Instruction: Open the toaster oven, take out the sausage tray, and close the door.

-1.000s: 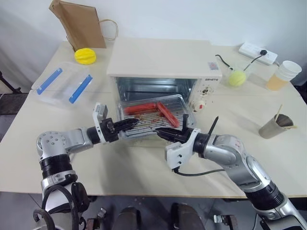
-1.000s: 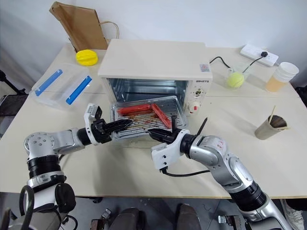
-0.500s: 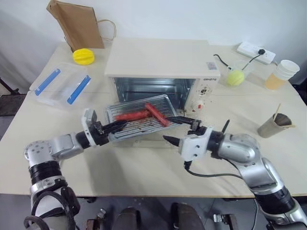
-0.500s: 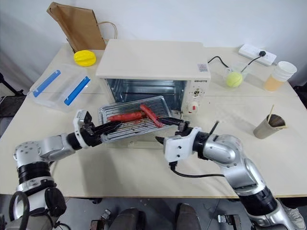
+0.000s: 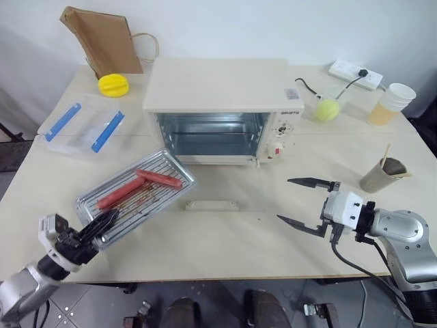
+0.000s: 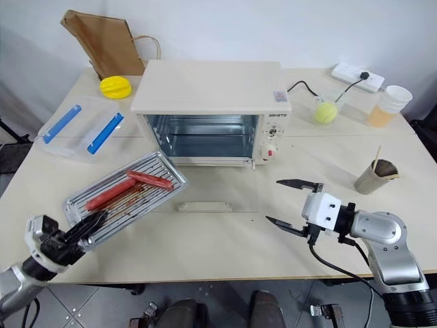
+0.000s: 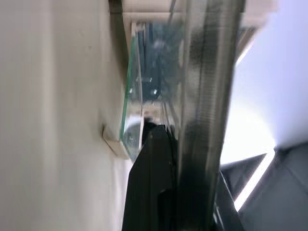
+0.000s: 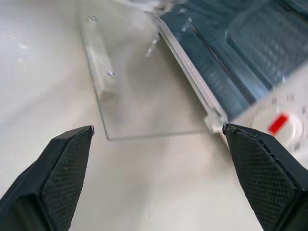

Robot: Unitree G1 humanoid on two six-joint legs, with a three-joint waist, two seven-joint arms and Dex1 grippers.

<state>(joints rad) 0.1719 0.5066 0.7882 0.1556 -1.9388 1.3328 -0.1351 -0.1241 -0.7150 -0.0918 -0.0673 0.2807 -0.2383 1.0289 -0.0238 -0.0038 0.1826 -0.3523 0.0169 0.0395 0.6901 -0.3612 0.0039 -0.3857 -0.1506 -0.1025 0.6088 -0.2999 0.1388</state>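
Tray out, door down

Cream-white toaster oven [image 5: 225,85] at table's far centre, cavity empty. Glass door [image 5: 222,198] lying flat on the table, bar handle nearest. Silver sausage tray [image 5: 133,195] near left, tilted, clear of the oven, carrying red sausages.

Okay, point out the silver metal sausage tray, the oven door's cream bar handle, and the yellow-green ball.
silver metal sausage tray [image 5: 160,166], left eye view, rack near its far corner
cream bar handle [image 5: 210,204], left eye view, middle of the bar
yellow-green ball [image 5: 327,109], left eye view, its centre
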